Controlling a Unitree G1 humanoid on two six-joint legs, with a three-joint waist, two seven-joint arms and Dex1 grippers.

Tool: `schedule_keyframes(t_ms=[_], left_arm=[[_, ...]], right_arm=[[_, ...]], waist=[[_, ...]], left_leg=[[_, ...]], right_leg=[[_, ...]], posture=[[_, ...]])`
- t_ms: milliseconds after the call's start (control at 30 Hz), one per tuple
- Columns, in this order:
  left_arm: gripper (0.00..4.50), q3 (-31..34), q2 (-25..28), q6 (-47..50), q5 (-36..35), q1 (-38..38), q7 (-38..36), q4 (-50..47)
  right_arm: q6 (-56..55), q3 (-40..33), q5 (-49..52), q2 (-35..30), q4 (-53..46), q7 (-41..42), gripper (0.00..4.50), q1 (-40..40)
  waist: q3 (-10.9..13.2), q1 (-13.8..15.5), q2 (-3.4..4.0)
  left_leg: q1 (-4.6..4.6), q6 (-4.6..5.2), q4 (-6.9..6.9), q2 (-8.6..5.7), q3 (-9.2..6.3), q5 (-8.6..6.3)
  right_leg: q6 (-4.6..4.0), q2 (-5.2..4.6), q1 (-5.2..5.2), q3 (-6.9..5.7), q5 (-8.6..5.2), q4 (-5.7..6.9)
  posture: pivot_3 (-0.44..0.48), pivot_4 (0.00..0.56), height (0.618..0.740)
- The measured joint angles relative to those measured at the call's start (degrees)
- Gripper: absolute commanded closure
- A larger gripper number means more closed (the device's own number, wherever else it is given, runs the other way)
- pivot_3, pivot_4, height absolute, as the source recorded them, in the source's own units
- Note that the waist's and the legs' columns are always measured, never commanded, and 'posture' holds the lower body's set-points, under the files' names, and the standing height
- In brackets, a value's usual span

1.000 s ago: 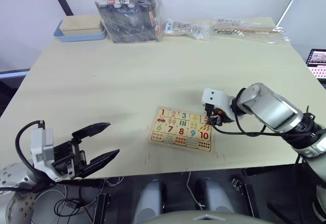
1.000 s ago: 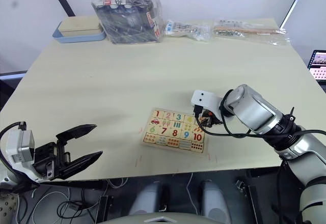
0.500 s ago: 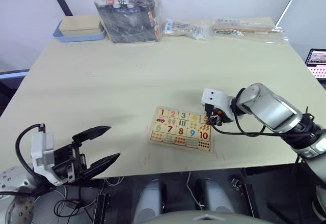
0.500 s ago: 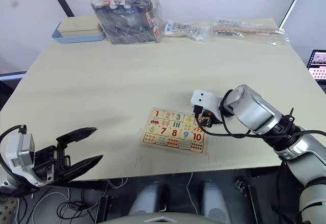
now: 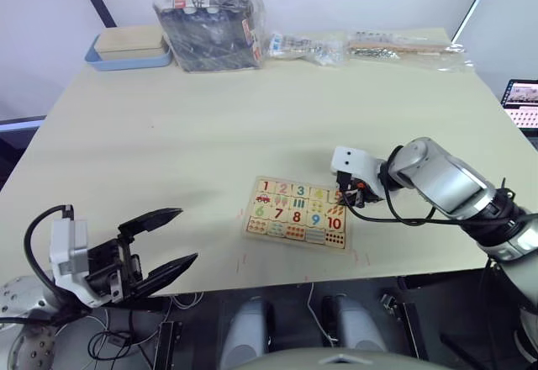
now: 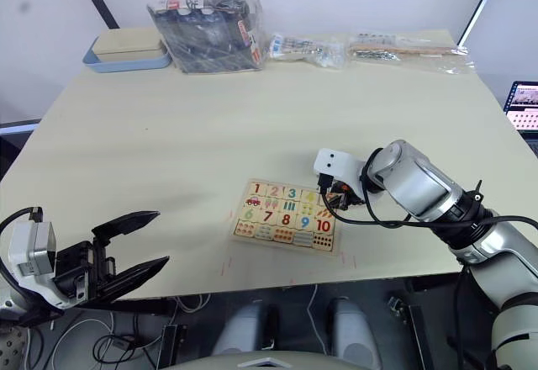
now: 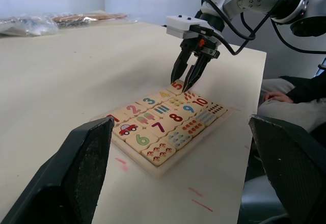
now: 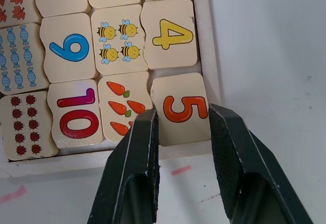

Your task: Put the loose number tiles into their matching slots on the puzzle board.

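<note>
The puzzle board [image 5: 271, 230] lies flat near the table's front edge, right of centre. Tiles 1 to 4 [image 8: 168, 34] fill the slots of its top row, with picture squares and 6 to 10 below. The number 5 tile [image 8: 181, 109] sits, slightly turned, in the corner slot at the right end of that row. My right gripper [image 5: 348, 196] points down at it, one finger [image 8: 140, 158] on each side, shut on the tile. My left gripper [image 5: 187, 235] hangs open and empty off the table's front left edge, well away from the board.
At the table's back edge stand a blue tray with a wooden lid [image 5: 130, 46], a plastic-wrapped box [image 5: 210, 17] and two clear bags [image 5: 403, 46]. A screen [image 5: 521, 101] shows at the far right. A person's hand [image 7: 277, 96] rests beyond the table's front edge.
My left gripper has hardly moved, still open. The right gripper and the 5 tile have stayed where they were.
</note>
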Motion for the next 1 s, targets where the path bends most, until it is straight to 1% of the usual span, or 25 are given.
schedule_keyframes(t_ms=[400,700,1000], left_arm=[[0.0,0.0,-0.4,-0.2,0.0,1.3,0.5,0.0],[0.0,0.0,-0.4,-0.2,0.0,1.6,1.1,-0.1],[0.0,0.2,-0.6,-0.5,0.0,3.2,1.5,-1.1]], right_arm=[[-0.9,-0.3,-0.7,0.8,1.1,1.1,3.62,-0.1],[-0.6,0.7,-1.1,1.7,3.6,3.4,3.62,-2.3],[0.3,2.1,-2.0,2.2,3.9,4.3,3.62,-3.8]], waist=[[0.0,-0.5,0.0],[0.0,-0.6,0.02],[0.0,-0.6,0.03]], left_leg=[[0.0,0.0,-0.02,0.0,0.02,0.0],[0.0,-0.01,-0.06,0.0,0.06,0.0],[-0.01,-0.01,-0.09,-0.02,0.1,-0.01]], right_leg=[[-0.01,-0.02,-0.02,0.03,0.0,-0.01],[-0.01,-0.04,-0.06,0.07,0.0,-0.02],[-0.01,-0.14,-0.1,0.06,0.01,-0.02]], posture=[[0.0,0.15,0.74],[0.0,0.15,0.74],[0.0,0.15,0.74]])
